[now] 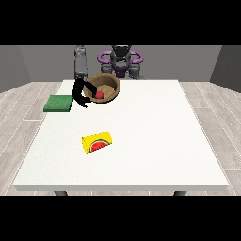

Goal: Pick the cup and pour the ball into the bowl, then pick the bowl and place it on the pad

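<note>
Green pad (59, 103) upper left on the white table (141, 141); just right of it the hand at the view's left (80, 94), fingers curled on the rim of the tilted wooden bowl (107, 84), red ball (100, 94) inside; yellow cup (97, 142) on its side mid-frame; grey wood floor (19, 108), grey walls (37, 61)

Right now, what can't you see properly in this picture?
- Front view: whether the fingers of the hand at the view's left hold the bowl or only touch it; they are too small and dark.
- The other hand: none shows at the view's right.
- How the ball rests; the bowl's wall hides its underside.
- The cup lies on its side, so its opening can't be made out.
</note>
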You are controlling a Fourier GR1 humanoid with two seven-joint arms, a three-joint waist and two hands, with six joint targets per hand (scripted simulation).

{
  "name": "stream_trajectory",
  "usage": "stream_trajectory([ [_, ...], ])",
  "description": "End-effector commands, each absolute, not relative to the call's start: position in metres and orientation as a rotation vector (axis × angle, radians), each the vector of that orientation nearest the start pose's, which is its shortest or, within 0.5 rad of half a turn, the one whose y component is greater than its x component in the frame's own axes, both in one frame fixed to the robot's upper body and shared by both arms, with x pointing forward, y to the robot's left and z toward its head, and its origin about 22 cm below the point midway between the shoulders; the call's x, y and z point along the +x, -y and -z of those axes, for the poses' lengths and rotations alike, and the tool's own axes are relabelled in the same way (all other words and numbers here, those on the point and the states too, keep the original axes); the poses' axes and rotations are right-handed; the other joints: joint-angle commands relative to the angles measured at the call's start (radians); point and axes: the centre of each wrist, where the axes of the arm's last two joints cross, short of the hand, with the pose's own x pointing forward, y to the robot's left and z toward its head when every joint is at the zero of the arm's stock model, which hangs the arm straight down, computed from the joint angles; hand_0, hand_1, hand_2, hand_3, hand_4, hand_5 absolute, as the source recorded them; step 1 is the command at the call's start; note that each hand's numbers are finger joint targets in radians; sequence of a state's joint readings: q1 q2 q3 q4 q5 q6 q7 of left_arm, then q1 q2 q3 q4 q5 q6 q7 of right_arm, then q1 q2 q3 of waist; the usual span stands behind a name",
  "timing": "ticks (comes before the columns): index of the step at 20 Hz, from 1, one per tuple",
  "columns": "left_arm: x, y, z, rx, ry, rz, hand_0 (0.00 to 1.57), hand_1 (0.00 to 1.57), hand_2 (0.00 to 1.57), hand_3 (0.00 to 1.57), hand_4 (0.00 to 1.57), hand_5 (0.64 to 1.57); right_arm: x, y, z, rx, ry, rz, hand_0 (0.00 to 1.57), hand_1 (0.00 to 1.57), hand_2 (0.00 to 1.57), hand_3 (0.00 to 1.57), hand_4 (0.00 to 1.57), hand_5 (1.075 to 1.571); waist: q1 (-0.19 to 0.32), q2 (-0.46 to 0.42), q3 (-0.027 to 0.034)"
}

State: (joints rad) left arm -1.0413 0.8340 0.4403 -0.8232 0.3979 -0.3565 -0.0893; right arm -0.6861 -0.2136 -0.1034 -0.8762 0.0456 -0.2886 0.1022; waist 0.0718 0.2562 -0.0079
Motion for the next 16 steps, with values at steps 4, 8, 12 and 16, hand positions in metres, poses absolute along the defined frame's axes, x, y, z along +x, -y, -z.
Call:
stream_trajectory([
  [4,0.347,-0.495,-0.298,0.165,2.194,-0.065,0.0,0.0,0.0,0.0,0.0,1.541,0.408,0.246,-0.095,-0.336,1.381,-0.074,1.57,1.57,1.57,1.57,1.26,1.486,-0.102,-0.017,0.007],
  [8,0.339,-0.492,-0.322,0.2,2.293,-0.058,0.0,0.0,0.0,0.0,0.0,1.539,0.397,0.317,-0.088,-0.446,1.449,-0.119,1.57,1.57,1.57,1.57,1.3,1.52,-0.092,0.068,0.0086],
  [12,0.347,-0.482,-0.314,0.207,2.229,-0.065,0.0,0.0,0.0,0.0,0.0,1.538,0.393,0.321,-0.073,-0.413,1.422,-0.129,1.57,1.57,1.57,1.57,1.3,1.519,-0.129,0.02,0.0089],
  [16,0.344,-0.48,-0.318,0.221,2.236,-0.057,0.0,0.0,0.0,0.0,0.0,1.533,0.392,0.366,-0.096,-0.427,1.439,-0.114,1.57,1.57,1.57,1.57,1.3,1.528,-0.109,0.029,0.009],
])
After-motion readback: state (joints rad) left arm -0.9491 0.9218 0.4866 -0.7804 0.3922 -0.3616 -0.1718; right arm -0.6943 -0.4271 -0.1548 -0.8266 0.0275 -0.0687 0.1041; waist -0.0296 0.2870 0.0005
